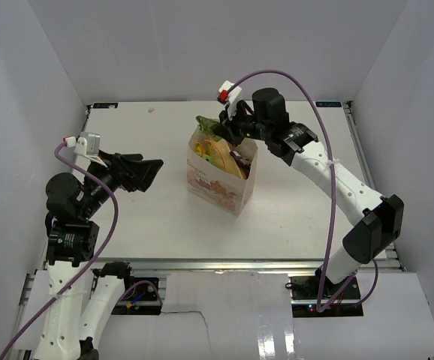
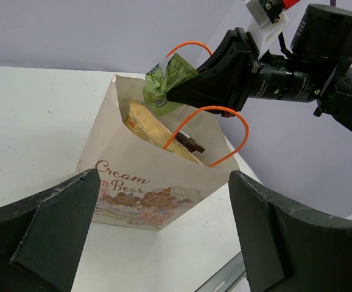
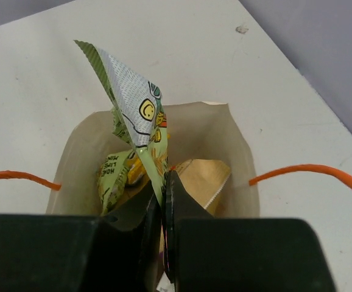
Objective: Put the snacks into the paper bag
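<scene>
Light-green snack packet (image 3: pixel 133 103) hangs pinched in our right gripper (image 3: pixel 164 204) over the paper bag (image 2: pixel 139 182); we judge release comes next, left gripper (image 1: pixel 151 174) agape.

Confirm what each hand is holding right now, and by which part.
Right hand pinches the light green packet by its lower edge, above the open paper bag. Left hand is open, holding nothing.

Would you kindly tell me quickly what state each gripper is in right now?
Left gripper: open, holding nothing.
Right gripper: shut on the crinkly light green candy packet, at the mouth of the beige kraft paper bag.
</scene>
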Available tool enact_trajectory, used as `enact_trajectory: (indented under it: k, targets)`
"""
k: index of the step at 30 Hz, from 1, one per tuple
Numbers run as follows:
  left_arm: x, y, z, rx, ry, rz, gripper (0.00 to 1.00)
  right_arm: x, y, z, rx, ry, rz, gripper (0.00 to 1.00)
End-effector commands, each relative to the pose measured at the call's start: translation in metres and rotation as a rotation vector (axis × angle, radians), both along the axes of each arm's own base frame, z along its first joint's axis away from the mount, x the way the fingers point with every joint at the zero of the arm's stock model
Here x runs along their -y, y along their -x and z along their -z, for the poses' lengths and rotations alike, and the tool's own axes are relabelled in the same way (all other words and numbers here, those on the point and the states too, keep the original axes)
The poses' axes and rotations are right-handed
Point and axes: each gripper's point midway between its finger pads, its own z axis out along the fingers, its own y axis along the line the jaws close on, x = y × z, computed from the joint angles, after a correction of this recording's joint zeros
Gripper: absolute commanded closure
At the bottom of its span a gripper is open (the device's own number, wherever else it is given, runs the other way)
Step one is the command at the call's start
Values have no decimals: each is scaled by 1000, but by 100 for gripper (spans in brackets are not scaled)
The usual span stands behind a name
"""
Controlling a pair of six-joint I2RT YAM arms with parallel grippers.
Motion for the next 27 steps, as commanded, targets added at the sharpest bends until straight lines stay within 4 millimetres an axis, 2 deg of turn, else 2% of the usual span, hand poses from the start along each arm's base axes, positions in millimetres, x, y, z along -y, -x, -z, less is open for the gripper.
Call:
enact_trajectory:
  k: [1,5,9,13,14,17,20,22,24,26,27]
  targets:
    - [-3,-4,14,-33,-10,-21,3,-16,12,-4,18,-17,-25,92]
    - [-2,-6,18,-39,-13,-19,2,-19,16,12,-13,0,-27,92]
    - [-3,-6,19,-39,-18,-24,2,-16,18,26,-34,29,-24,83]
    - [-3,-9,23,-48,-19,-21,2,-14,22,28,-32,40,-40,74]
    - [-2,-9,23,-49,-18,-18,2,-15,24,27,-31,41,-49,66]
    - [-1,-11,23,-50,-19,-10,2,-16,27,20,-15,39,-73,55]
    - [-1,-12,24,-53,-22,-9,2,-16,28,1,24,17,-86,53]
    - [-1,-12,23,-51,-20,-9,2,-17,31,-10,50,-1,-104,57]
    - [0,-14,26,-58,-20,-6,2,-19,31,-15,62,-12,-113,69]
    - [0,-14,27,-59,-16,-4,2,-22,30,-12,55,-12,-125,83]
    - [1,-13,26,-57,-16,1,2,-24,29,-10,50,-8,-130,87]
